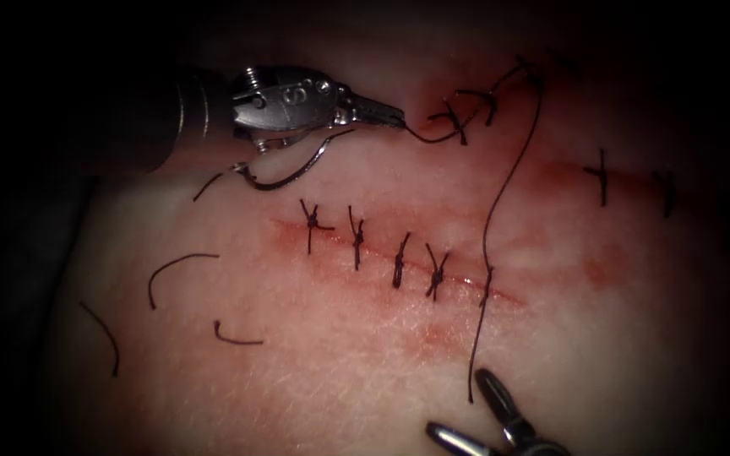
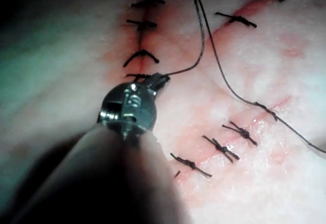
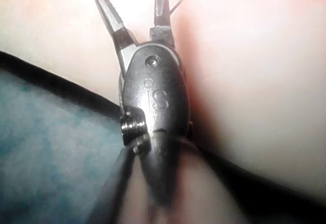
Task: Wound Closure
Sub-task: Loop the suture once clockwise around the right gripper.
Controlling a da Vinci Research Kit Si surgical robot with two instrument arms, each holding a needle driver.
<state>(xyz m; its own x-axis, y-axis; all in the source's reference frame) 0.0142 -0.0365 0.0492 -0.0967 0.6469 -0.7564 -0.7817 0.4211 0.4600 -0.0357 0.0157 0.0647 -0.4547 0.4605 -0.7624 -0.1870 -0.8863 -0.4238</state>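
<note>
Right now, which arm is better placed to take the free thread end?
Probably right. The right pincer is open and empty beside the thread end, below the cut. The left pincer is shut on thread above it.

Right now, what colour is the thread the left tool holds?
Black, or very dark: the thread held by the left tool shows best in the endoscope view.

The tissue [image 1: 365,355] is pale pinkish white with a fine fibrous grain. Along the cut [image 1: 399,257] runs a streak of red fluid [image 1: 433,338], crossed by dark, almost black stitches [image 1: 356,241] like short bars. Black thread [image 1: 500,194] trails from the shiny silver left claw [image 1: 386,114]. Just under that claw lies the grey metallic needle [image 1: 297,169]. The right claw [image 1: 475,409] is silver too, with dark inner faces. Beside it, loose black thread ends [image 1: 175,270] curl on the pale tissue.
</note>
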